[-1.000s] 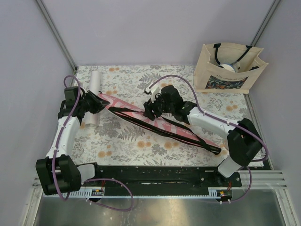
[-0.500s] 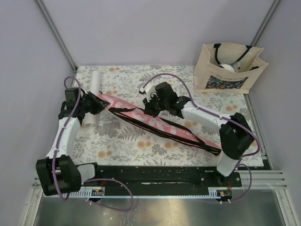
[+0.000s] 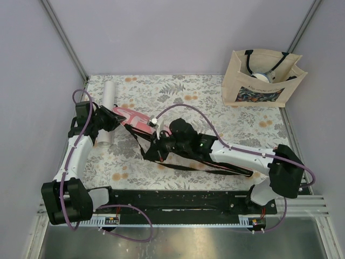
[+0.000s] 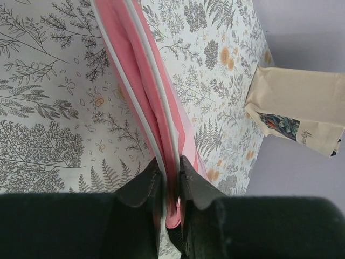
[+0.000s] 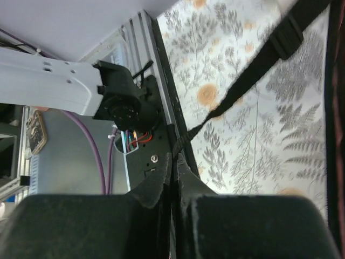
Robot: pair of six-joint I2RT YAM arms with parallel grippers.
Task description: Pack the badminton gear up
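Since a second ago my right arm has swung off the middle of the racket cover and risen toward the near left. My right gripper [image 5: 173, 162] now sits well above the table, close to the base rail [image 3: 183, 202]. Its jaws are pressed together on the black strap [image 5: 253, 70], which runs taut away from my fingertips across the floral table [image 3: 215, 102]. I judge I am drawing the strap clear of the cover's body so it does not lie tangled over it.

My left gripper [image 4: 170, 167] has stayed put, pinched narrow on the end of the pink racket cover [image 4: 151, 102]. It clamps pink and white layers edgewise between the pads, which anchors the cover while the other arm tugs. The cover lies diagonally across the table from my left gripper toward the right arm's base, and my right arm hides much of it in the top view. I cannot tell from the wrist view whether the white edges in my left grip are the cover's piping or a racket frame already inside.

The white tube [image 3: 109, 97] lies just beside my left gripper, not yet packed. The beige tote bag [image 3: 261, 81] stands well apart in the far right corner.
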